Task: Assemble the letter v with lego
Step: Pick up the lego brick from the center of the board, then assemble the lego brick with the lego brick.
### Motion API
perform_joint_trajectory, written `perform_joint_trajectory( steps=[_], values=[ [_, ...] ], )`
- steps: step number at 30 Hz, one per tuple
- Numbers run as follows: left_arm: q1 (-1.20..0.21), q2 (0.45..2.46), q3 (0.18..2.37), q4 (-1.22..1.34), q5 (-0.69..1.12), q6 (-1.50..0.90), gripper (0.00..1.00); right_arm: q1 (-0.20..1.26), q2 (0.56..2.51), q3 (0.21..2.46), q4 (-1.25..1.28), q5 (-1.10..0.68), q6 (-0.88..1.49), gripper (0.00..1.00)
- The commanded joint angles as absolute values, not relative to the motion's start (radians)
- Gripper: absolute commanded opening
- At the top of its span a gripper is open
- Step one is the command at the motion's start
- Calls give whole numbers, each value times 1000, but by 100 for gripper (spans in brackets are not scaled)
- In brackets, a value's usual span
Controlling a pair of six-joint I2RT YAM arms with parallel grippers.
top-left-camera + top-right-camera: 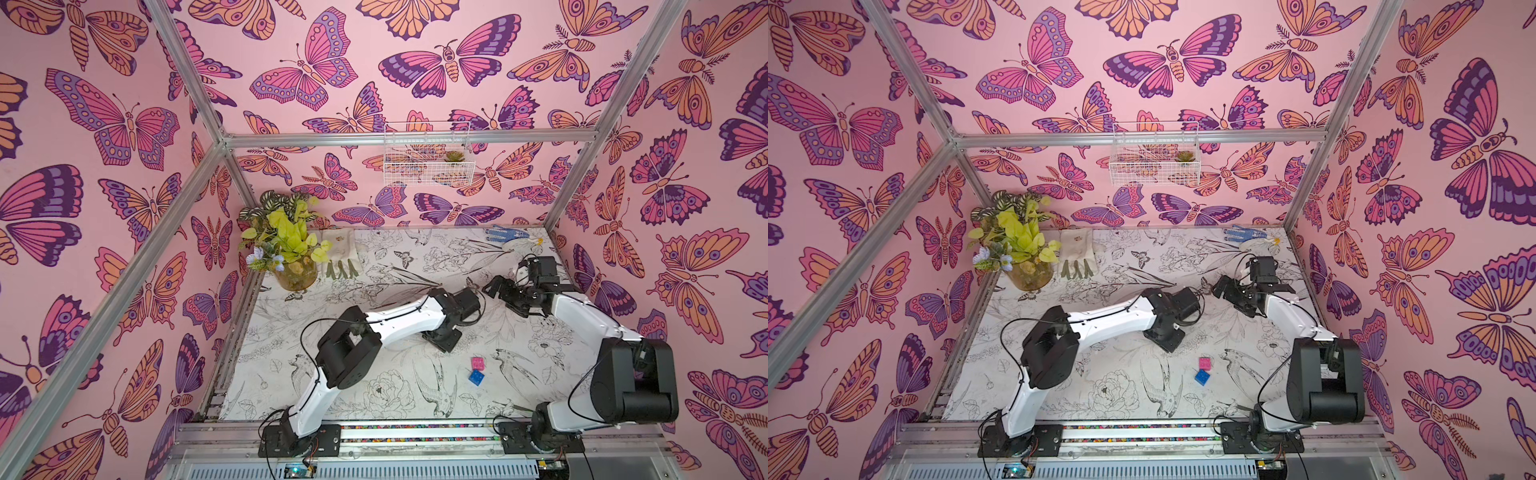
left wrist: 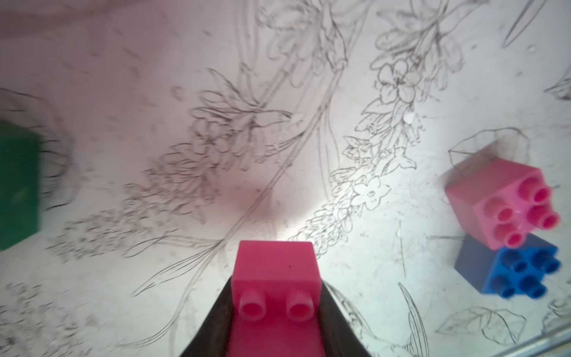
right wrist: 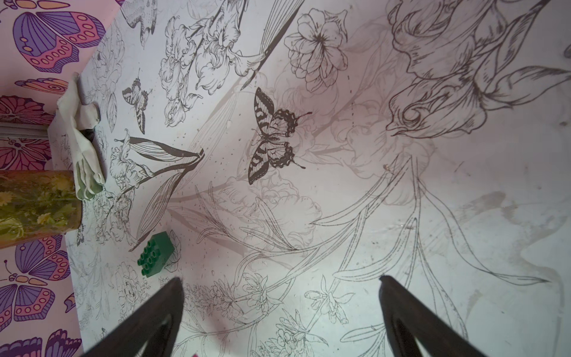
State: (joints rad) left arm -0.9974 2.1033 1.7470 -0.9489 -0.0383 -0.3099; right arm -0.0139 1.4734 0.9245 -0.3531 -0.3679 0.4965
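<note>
Left jaws clamped on pink brick [image 2: 275, 272]; right jaws spread wide over the desk [image 3: 432, 216], green brick [image 3: 156, 252] just beyond one tip.

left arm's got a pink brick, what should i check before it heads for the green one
1. Grip: left gripper shut on the held pink brick, seated square between the fingers: ok.
2. Spare arm: right gripper open and empty: ok.
3. Target: green brick alone on the table, nothing stacked on it: ok.
4. Green brick's studs facing up: ok.
5. Bystanders: loose pink brick and blue brick lie away from both grippers: ok.
</note>
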Motion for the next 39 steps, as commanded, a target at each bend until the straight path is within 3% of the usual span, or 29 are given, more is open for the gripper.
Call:
perform_joint_trajectory(
  steps=[1,15,29,39],
  values=[
    [-928,1992,1722,-1006,-51,-198,27,3,1457,920,-337,-401,474,99],
    [-686,1934,1701,-1083,8,225,27,173,1558,1029,-339,-369,460,99],
    [-589,2152,1805,-1072,73,316,27,194,1552,1039,-361,-347,448,99],
    [-588,2162,1793,-1073,102,310,27,193,1564,1037,-354,-344,454,99]
  ],
)
